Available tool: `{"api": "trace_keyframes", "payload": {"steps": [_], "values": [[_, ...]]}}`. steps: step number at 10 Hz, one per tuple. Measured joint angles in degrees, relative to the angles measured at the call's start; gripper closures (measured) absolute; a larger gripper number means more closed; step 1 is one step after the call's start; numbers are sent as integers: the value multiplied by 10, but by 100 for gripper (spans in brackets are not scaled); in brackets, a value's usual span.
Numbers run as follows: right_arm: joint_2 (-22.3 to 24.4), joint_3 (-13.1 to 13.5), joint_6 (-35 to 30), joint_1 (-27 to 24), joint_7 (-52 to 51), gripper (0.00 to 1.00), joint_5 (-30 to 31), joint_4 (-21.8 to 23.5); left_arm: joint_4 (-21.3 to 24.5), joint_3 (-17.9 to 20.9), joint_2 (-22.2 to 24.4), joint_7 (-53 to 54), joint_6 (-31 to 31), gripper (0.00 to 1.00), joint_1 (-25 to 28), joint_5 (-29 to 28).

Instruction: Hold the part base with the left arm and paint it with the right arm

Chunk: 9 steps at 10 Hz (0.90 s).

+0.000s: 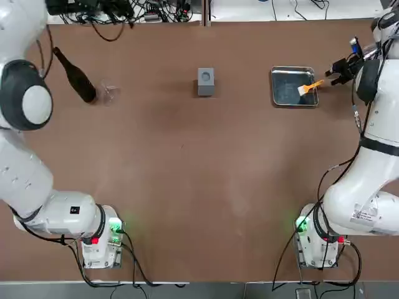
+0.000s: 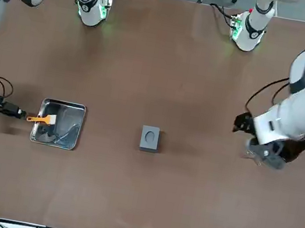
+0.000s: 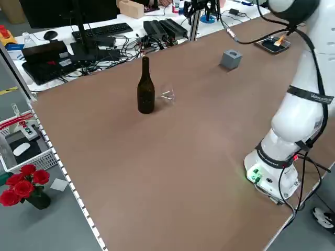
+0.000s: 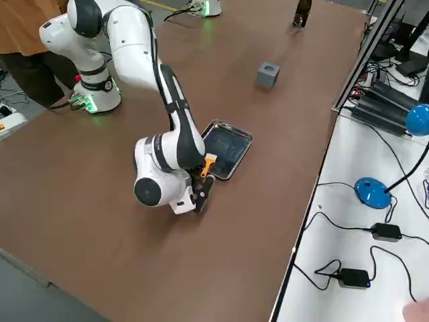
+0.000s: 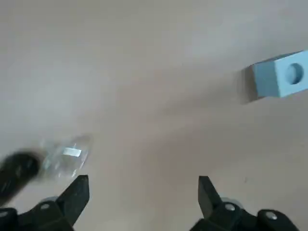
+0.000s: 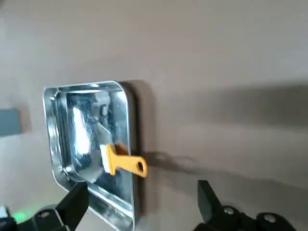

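The part base, a small grey block with a round hole, stands alone at mid-table with nothing touching it. My left gripper hovers open and empty well to its left, near a bottle and a glass. An orange-handled brush lies with its bristles in the metal tray and its handle over the rim. My right gripper is open just past the handle's end, apart from it.
A dark bottle stands at the far left, with a clear glass on its side beside it. Cables and electronics line the table's far edge.
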State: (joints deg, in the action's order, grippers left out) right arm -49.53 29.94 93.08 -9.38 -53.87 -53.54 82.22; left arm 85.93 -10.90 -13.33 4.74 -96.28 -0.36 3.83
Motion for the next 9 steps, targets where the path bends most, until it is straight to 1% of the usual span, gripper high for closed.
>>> {"api": "trace_keyframes", "payload": {"steps": [2, 4, 5, 7, 8, 9], "values": [[43, 3, -3, 2, 23, 0, 67, -16, 7, 1, 61, -29, 63, 0, 50, -23], [109, -2, -8, 6, 88, 0, 155, -21, 12, 2, 109, -28, 95, 0, 100, -26], [145, -13, -12, 10, 128, 0, 193, -20, 13, 2, 125, -25, 105, 0, 118, -26], [203, -47, -15, 14, 196, 0, 263, -15, 14, 1, 149, -25, 126, 0, 124, -26], [229, -69, -15, 15, 232, 0, 302, -12, 14, -2, 164, -29, 133, 0, 126, -26], [258, -97, -17, 15, 277, 0, 344, -6, 14, -3, 178, -30, 135, 0, 131, -26]]}}
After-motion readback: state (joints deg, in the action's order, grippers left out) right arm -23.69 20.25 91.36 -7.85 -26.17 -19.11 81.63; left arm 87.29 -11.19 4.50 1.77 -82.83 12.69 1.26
